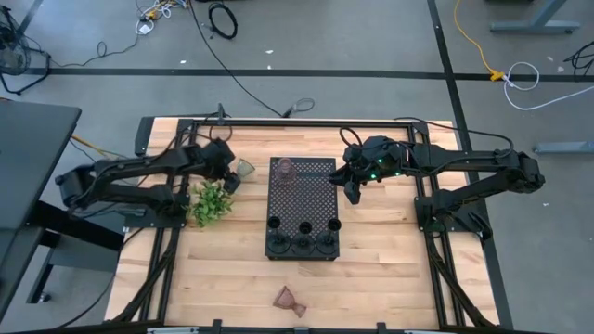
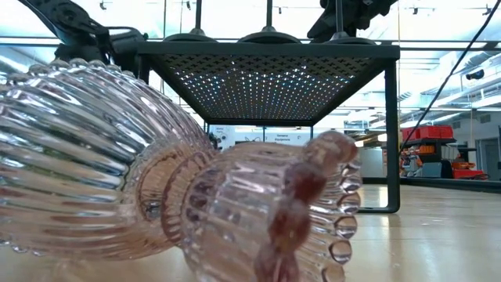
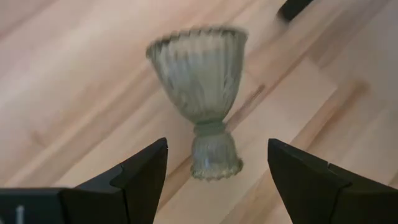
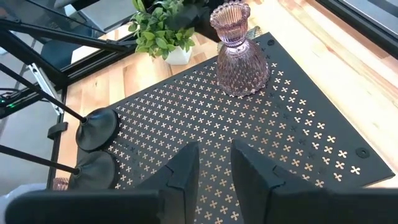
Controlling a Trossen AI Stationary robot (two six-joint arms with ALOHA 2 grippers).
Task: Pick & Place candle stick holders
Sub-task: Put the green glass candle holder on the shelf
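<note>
Left wrist view: left end effector (image 3: pixel 214 180) wide, straddling greenish glass cup (image 3: pixel 202 93) mid-frame; centre on narrow waist, close gently. Right end effector (image 4: pixel 214 165) narrow, empty, over tray (image 4: pixel 298 130).

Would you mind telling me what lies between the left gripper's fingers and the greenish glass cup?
Nothing: in the left wrist view the open left gripper flanks the greenish cup with only bare wooden table showing in the gaps.
</note>
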